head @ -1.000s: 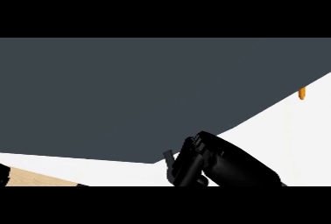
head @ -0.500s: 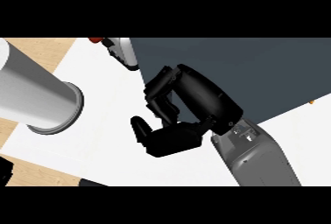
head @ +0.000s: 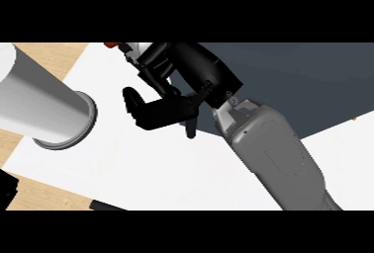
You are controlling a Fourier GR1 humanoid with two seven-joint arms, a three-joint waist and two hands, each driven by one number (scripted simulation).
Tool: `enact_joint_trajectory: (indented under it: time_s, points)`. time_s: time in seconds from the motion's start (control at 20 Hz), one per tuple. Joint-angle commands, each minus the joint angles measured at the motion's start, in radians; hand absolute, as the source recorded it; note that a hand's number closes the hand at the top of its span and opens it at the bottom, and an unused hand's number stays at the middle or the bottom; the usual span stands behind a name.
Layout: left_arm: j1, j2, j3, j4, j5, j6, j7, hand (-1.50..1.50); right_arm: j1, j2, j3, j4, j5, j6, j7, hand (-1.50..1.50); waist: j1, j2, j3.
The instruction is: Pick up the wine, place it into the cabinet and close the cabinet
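My right hand (head: 171, 106) is at the upper middle of the head view, on a grey forearm (head: 274, 153) that comes in from the lower right. Its thumb (head: 135, 106) stands well apart from the half-bent fingers (head: 157, 66), and only white surface shows in the gap. Just beyond the fingers, at the top edge, a small red and pale piece (head: 122, 47) peeks out. It may be the wine, but most of it is hidden. A bit of my left hand shows at the lower left edge.
A big pale grey cylinder (head: 40, 106) with a flanged end lies across the left side. A dark grey panel (head: 306, 84) fills the upper right. White surface (head: 146, 168) lies beneath, with wood (head: 44, 52) at the left corners.
The dark panel has swung aside. My right hand has gone up and left, from over the dark panel to beside the red and pale piece. The grey cylinder has come into view.
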Motion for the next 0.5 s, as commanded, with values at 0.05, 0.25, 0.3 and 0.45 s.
enact_joint_trajectory:
  time_s: [0.05, 0.25, 0.3, 0.45]
  points:
    - [-0.006, -0.008, 0.002, 0.008, 0.007, -0.003, 0.002, 1.5, -0.087, -0.011, -0.142, 0.203, -0.017, -0.089, -0.019, 1.5, -0.03, 0.02, 0.008]
    - [0.004, -0.013, 0.003, 0.027, 0.003, 0.006, 0.0, 1.5, -0.117, -0.077, -0.127, 0.297, -0.056, -0.084, -0.043, 1.5, -0.05, 0.027, 0.007]
    - [-0.004, -0.011, 0.02, 0.032, 0.01, 0.011, -0.003, 1.5, -0.109, -0.072, -0.118, 0.323, -0.06, -0.091, -0.062, 1.5, -0.055, 0.028, 0.009]
    - [-0.001, -0.016, 0.015, 0.032, 0.007, 0.013, -0.003, 1.5, -0.122, -0.102, -0.115, 0.365, -0.074, -0.098, -0.079, 1.5, -0.075, 0.029, 0.01]
